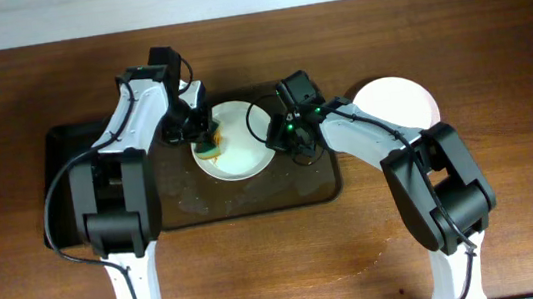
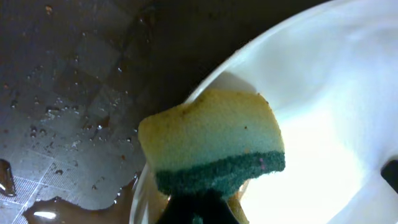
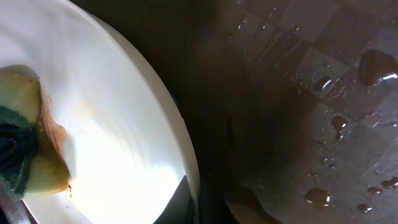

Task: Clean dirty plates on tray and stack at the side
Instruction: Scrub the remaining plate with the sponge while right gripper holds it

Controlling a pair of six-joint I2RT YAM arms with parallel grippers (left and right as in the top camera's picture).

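A white plate [image 1: 238,145] lies on the wet dark brown tray [image 1: 252,199]. My left gripper [image 1: 207,136] is shut on a yellow and green sponge [image 2: 211,146] and presses it on the plate's left part [image 2: 323,124], where brown streaks show. My right gripper [image 1: 290,139] is shut on the plate's right rim [image 3: 186,168], one finger inside, one outside. The sponge shows in the right wrist view [image 3: 25,143] too. A clean white plate [image 1: 397,104] lies on the table right of the tray.
Water drops and brown puddles lie on the tray floor [image 3: 323,93], also in the left wrist view [image 2: 62,124]. The tray's left half [image 1: 71,152] is under my left arm. Wooden table [image 1: 281,279] surrounds the tray.
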